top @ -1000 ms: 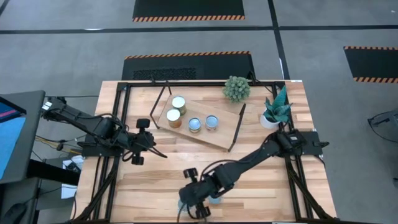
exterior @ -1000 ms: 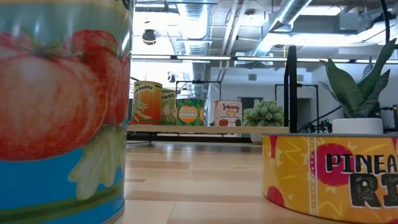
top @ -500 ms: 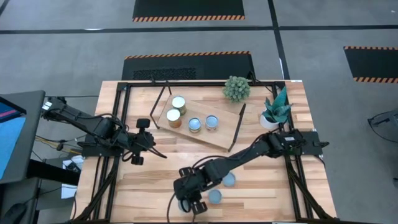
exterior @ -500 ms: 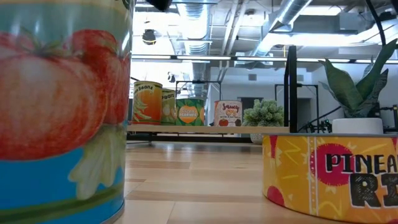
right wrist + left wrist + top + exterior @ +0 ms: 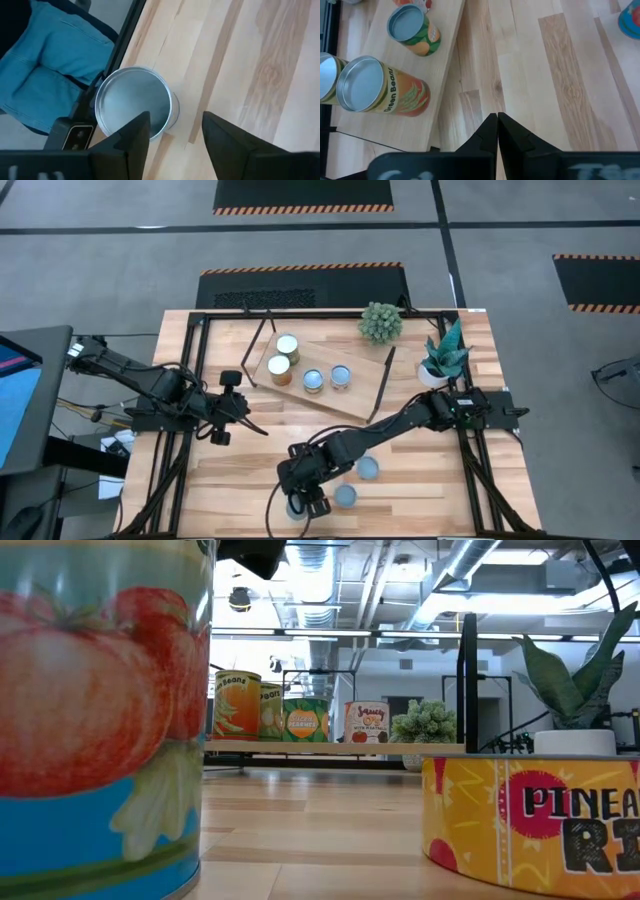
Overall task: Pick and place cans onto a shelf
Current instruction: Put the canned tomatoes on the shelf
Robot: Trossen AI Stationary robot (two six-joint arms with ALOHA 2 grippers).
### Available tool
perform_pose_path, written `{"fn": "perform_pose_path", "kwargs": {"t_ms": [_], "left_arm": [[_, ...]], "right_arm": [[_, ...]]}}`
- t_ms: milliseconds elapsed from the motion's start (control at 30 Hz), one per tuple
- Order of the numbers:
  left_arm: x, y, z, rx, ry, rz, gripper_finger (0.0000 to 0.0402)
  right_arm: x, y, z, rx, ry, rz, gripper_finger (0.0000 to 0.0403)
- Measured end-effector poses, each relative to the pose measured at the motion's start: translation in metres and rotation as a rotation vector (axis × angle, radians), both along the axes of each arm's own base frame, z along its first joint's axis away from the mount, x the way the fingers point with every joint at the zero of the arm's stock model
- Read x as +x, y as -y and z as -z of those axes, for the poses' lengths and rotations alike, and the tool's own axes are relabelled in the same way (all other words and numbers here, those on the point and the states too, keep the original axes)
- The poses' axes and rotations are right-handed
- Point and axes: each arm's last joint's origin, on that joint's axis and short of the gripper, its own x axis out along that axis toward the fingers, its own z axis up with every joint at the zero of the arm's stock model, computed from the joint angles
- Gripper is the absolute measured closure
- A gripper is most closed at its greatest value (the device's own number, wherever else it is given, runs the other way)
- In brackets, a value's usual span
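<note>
At the tabletop's point(image 5: 420, 480) 6 o'clock edge, the right arm stretches long and low from its base at 3 o'clock, right claw point(image 5: 306, 502) hovering above a silver-topped can point(image 5: 134, 107) at the rim. Wrist view: fingers point(image 5: 131, 134) spread wide, straddling nothing, can just ahead of them, not touching. From above the arm covers most of that can.

Left arm sits folded at 9 o'clock, left claw point(image 5: 240, 423) pinched closed, empty, tips point(image 5: 490, 131) together over bare wood, pointing toward the shelf point(image 5: 340, 398).

Shelf is at 12 o'clock; four cans stand on it: two tall ones point(image 5: 287, 346) point(image 5: 279, 368), two shorter ones point(image 5: 314, 381) point(image 5: 341, 376). Two more cans point(image 5: 367, 469) point(image 5: 346, 496) sit on the tabletop just right of the right claw.

Low view: a tomato can point(image 5: 100, 710) and a pineapple can point(image 5: 530, 825) fill the foreground, both cut off by the frame; shelf cans are small behind them.

Versus half a second ago: right claw sank slightly, closer over the edge can. Left arm unchanged.
</note>
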Motion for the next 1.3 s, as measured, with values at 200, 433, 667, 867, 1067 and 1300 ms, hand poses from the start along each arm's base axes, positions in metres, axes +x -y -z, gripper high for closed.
{"fn": "perform_pose_path", "kwargs": {"t_ms": [200,433,667,867,1067,1300], "left_arm": [[0.000,0.000,0.000,0.000,0.000,0.000,0.0401],[0.000,0.000,0.000,-0.001,0.001,-0.001,0.0401],[0.000,0.000,0.000,-0.002,0.001,-0.002,0.0401],[-0.001,0.000,0.000,0.000,-0.005,-0.003,0.0401],[-0.001,0.000,0.000,0.000,-0.005,-0.003,0.0401],[-0.001,0.000,0.000,0.000,-0.005,-0.003,0.0401]], "right_arm": [[-0.001,-0.002,0.000,0.002,-0.001,0.002,0.0195],[0.001,-0.006,0.015,-0.013,-0.031,0.000,0.0196],[0.004,-0.007,0.023,-0.013,-0.038,0.003,0.0194],[0.002,-0.006,0.024,0.005,-0.085,0.057,0.0212],[0.000,-0.005,0.028,0.006,-0.118,0.074,0.0249],[0.001,-0.002,0.028,0.033,-0.144,0.140,0.0317]]}}
